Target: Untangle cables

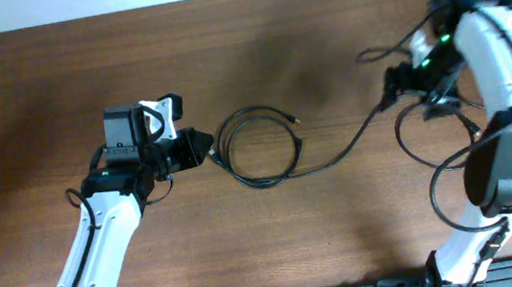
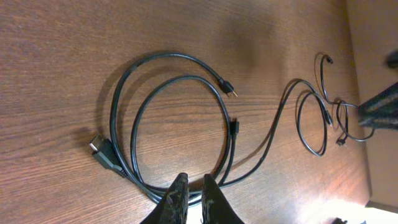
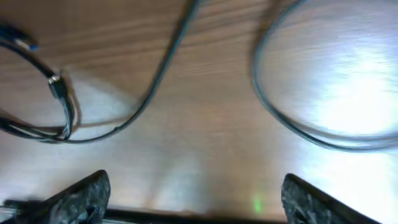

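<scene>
Black cables [image 2: 168,55] cross a reddish-brown, wood-grained tabletop [image 1: 36,81]; beside the cables, the left hand [image 1: 208,149] is black, its arm [image 1: 95,258] white.

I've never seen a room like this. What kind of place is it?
Probably a robot lab or test bench: two white robot arms stand at a wooden table, with black cables laid on it.

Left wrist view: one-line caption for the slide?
Left gripper hovers closed beside looped cables on the wood table; one runs on to smaller loops beyond.
</scene>
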